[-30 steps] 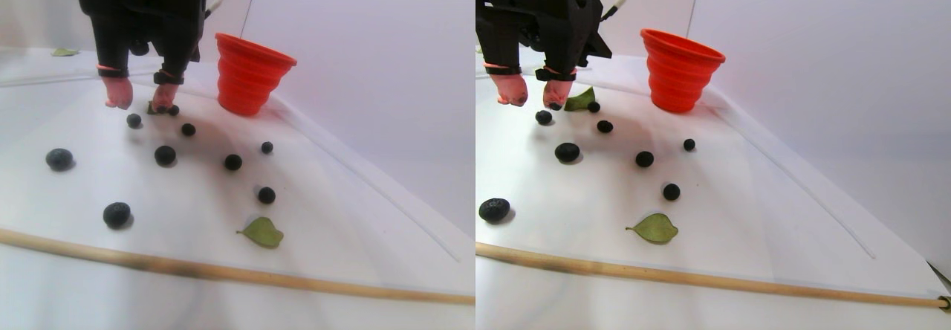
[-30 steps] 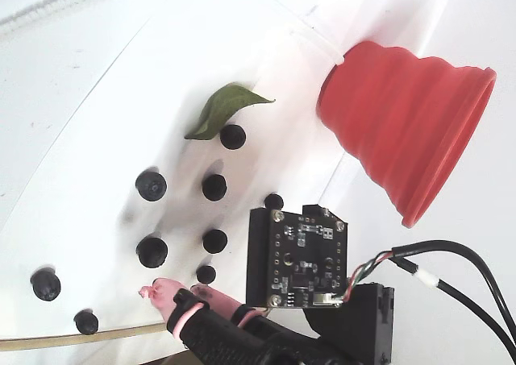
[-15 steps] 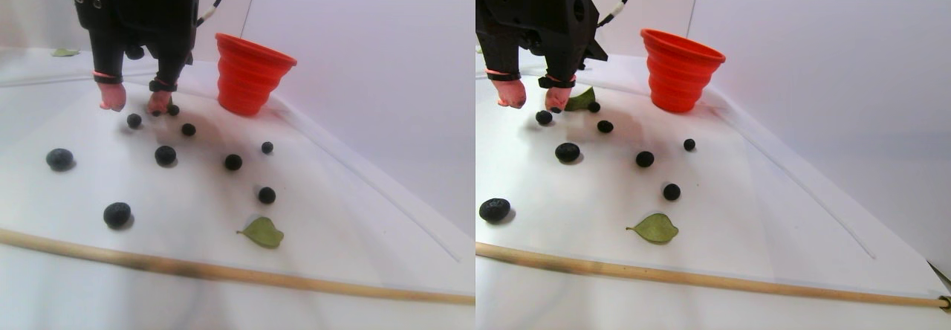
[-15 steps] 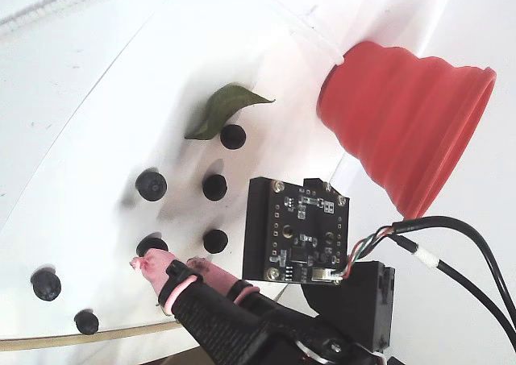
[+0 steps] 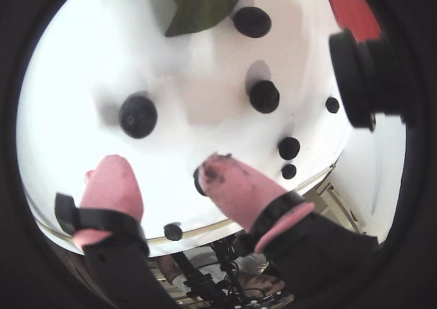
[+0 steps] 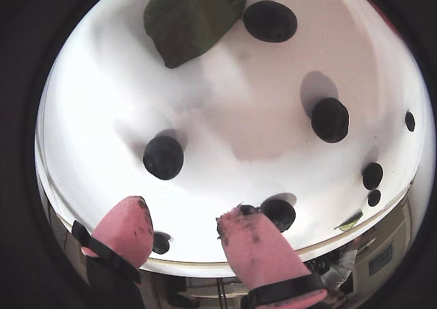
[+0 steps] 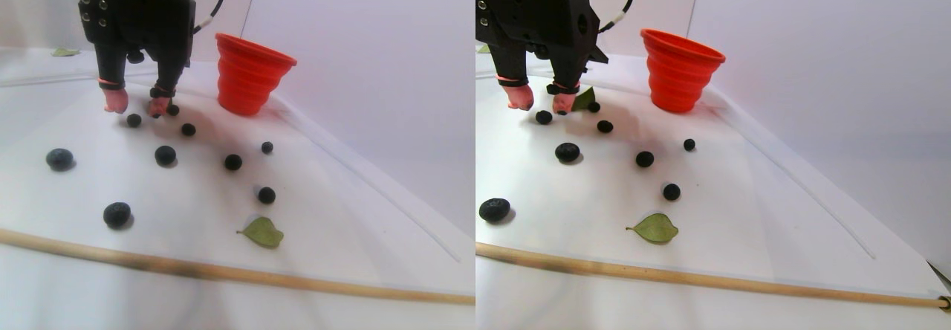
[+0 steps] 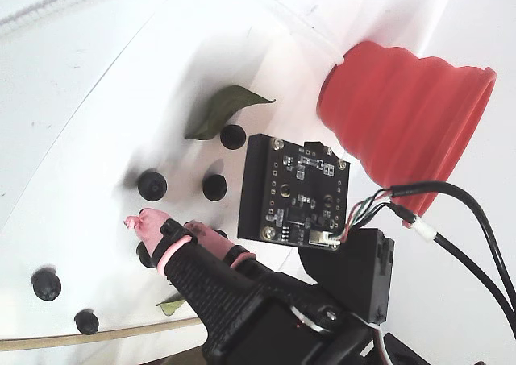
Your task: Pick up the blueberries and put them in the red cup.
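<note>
Small, round, dark blue-black blueberries [image 7: 165, 154], matte-skinned and slightly uneven in size, scattered loose over the white table [image 7: 334, 218]. In the stereo pair view about nine countable, spread from just under the arm out toward the wooden stick [image 7: 223, 272] along the near edge; the largest ones [image 7: 59, 158] lying furthest left. Red cup [image 7: 249, 77] upright at the far side, well apart from most berries: stepped ribbed walls tapering down, wide thick rim, empty as far as visible.

Gripper [image 7: 136, 108] low over the table near the cup, jaws parted, nothing between them. Pink fingertips [image 6: 256, 244] smudged with dark stains. In a wrist view one berry [image 6: 278, 213] just beside the right-hand pink tip, possibly touching, another [image 6: 163, 157] ahead of the gap between the tips. Green leaf [image 6: 191, 16] further ahead, next to another berry [image 6: 270, 20]. Second leaf [image 7: 262, 232] near the stick.
</note>
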You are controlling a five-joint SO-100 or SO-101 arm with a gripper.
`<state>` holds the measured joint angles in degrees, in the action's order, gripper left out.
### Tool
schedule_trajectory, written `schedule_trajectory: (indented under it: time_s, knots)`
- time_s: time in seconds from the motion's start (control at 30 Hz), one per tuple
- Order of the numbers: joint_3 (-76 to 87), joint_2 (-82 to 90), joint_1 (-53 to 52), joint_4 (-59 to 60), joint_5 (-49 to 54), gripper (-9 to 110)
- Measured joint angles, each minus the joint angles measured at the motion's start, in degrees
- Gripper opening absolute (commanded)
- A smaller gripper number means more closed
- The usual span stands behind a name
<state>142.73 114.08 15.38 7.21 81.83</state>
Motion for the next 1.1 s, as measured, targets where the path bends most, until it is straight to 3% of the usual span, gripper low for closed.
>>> schedule_trajectory:
  time_s: [1.1]
  knots:
    - [-4.48,-9.14,1.32,-6.15,-1.41,16]
